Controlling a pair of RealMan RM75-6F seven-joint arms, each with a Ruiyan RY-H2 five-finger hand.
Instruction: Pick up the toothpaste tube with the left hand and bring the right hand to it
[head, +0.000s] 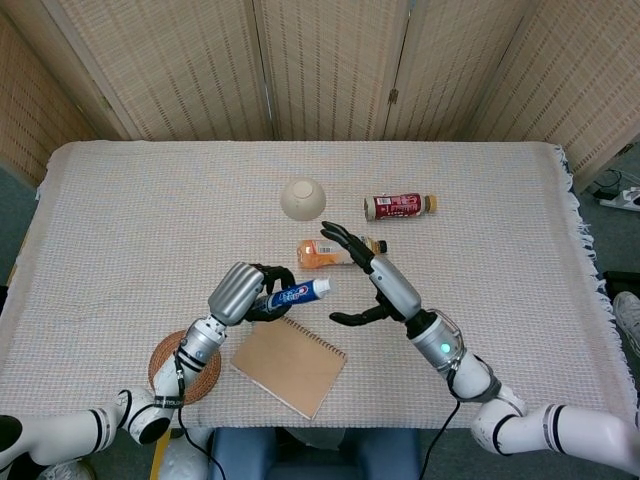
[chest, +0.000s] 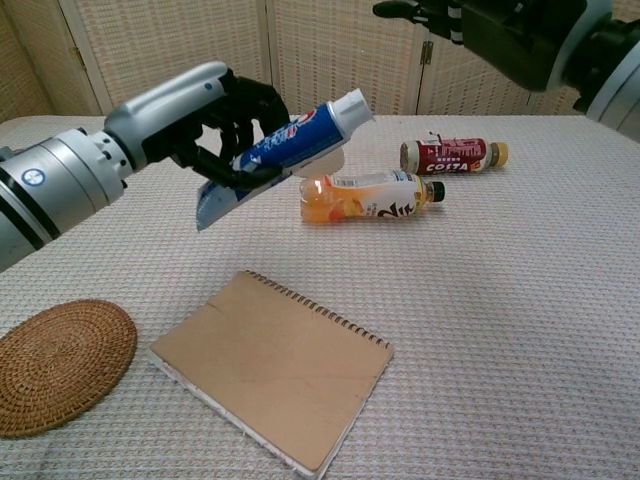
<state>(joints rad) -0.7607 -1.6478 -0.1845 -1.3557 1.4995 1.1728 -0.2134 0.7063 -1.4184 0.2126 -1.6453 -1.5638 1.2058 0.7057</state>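
Woven tablecloth (head: 150, 200) bears a pale bowl (head: 302, 198) and two lying bottles (chest: 370, 197).

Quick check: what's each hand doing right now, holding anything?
Left hand: grips the toothpaste tube, lifted off the table.
Right hand: open, fingers spread, holding nothing, apart from the tube.

The head view looks steeply down from above the robot's shoulders, far enough back to take in the whole table (head: 120, 200) up to the screens behind. The chest view sits low and close, facing forward, so the near cloth fills it. Both share the left hand (head: 238, 292) (chest: 215, 115), the notebook (head: 288, 366) (chest: 272, 368) beneath it, and the two bottles beyond. The right hand (head: 372, 283) (chest: 490, 25) is cropped, probably mostly out of frame, in the chest view.
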